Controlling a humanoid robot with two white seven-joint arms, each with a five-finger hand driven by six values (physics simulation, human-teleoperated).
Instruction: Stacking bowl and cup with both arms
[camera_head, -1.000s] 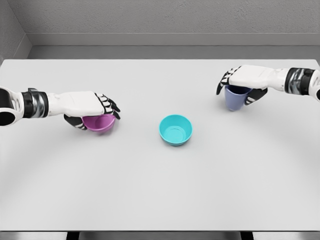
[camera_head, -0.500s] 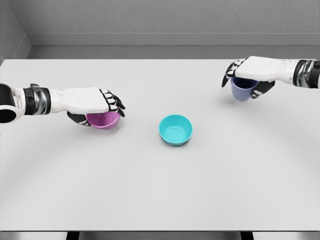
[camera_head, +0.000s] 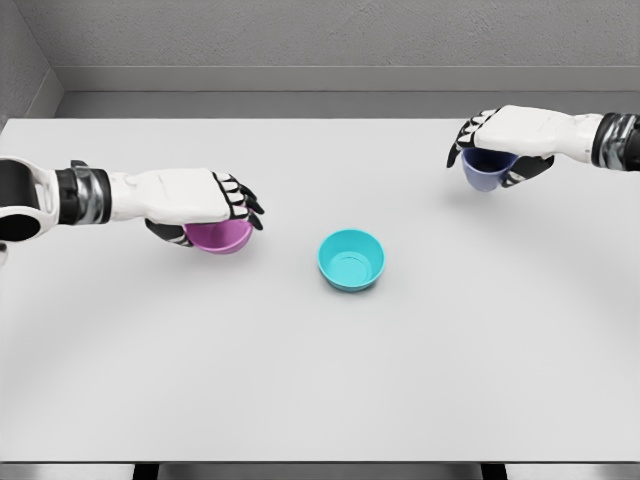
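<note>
Broad white table (camera_head: 320, 380) before a grey textured wall (camera_head: 300, 30), dark strip along its base.

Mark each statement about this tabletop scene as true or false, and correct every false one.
1. The left hand grips the purple bowl. True.
2. The teal bowl sits inside the purple bowl. False: it stands alone near the middle of the table, apart from both hands.
3. The right hand holds the blue cup from above. True.
4. The teal bowl has a cup in it. False: it is empty.
5. The blue cup is nearer the robot than the teal bowl. False: it is farther back, toward the right of the table.
</note>
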